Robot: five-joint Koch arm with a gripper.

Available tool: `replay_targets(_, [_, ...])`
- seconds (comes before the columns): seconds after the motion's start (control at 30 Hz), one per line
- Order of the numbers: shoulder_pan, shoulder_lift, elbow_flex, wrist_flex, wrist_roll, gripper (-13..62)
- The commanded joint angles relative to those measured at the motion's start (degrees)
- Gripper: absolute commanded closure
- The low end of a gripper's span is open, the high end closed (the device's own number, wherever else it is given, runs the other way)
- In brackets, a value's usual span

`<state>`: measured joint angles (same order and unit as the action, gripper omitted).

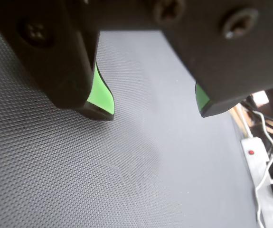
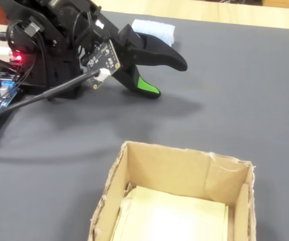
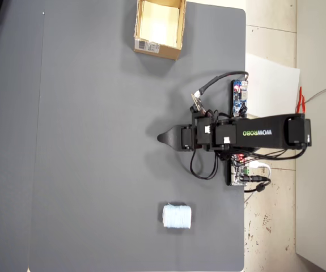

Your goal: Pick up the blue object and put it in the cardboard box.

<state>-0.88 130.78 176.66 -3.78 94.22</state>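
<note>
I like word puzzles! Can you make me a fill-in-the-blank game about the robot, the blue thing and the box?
1. The gripper is ____, holding nothing.
2. The inner pads of its fingers are colored ____.
3. The blue roll lies on the ____ mat.
4. In the overhead view, the cardboard box and the roll are on ____ sides of the arm.

Missing words: open, green, gray, opposite
</note>
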Motion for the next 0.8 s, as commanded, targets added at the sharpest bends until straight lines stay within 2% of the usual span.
replay_targets(0.0, [-0.44,4.92,2.02,3.43,1.58,15.4])
replay_targets(0.77, [0.09,4.92,2.02,3.43,-0.62,15.4])
